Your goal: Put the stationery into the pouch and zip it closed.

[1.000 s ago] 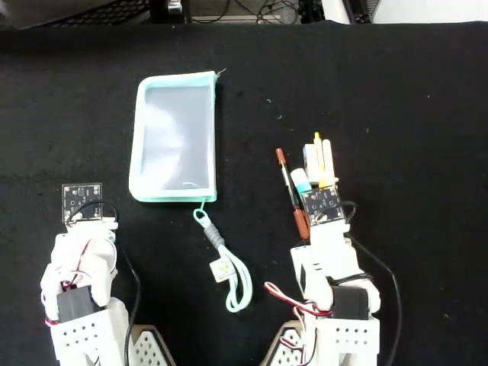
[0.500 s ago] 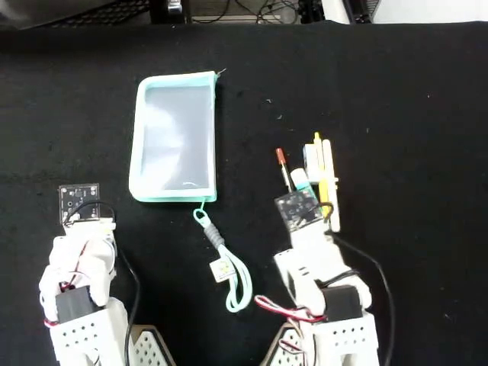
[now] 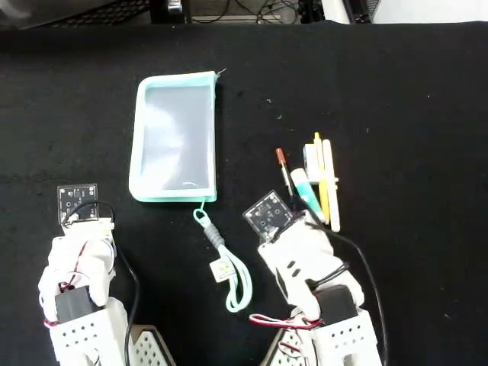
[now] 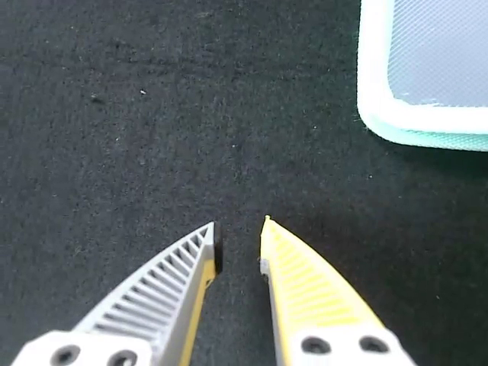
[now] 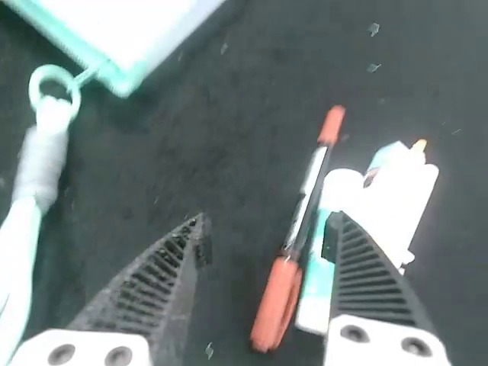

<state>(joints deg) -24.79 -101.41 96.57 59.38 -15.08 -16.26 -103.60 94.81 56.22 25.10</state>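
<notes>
The black cloth-covered table (image 3: 396,99) carries every item. The flat translucent plastic pouch (image 3: 174,137) with mint-green edging lies toward the far left; nothing is visible inside it; whether its zip is open cannot be determined.

The right gripper (image 5: 263,229) hangs over the near end of the stationery, jaws wide apart and empty; the left gripper (image 4: 239,229) hangs above bare cloth near the pouch's corner, tips narrowly parted, holding nothing.

A mint-green looped wrist strap (image 3: 229,267) trails from the pouch toward the arms.

The stationery lies in one cluster, well to the right of the pouch: a slim red-brown-capped pen (image 3: 283,164), a white-capped teal tube (image 3: 303,191), a yellow pen (image 3: 321,179), a white stick (image 3: 330,191).

Judgement: no item is loaded; picking, insertion and zipping all remain.

The high view gives the full layout; the right wrist view adds that the red-brown-capped pen's near end lies between the jaws, with the tube just beside one finger.
</notes>
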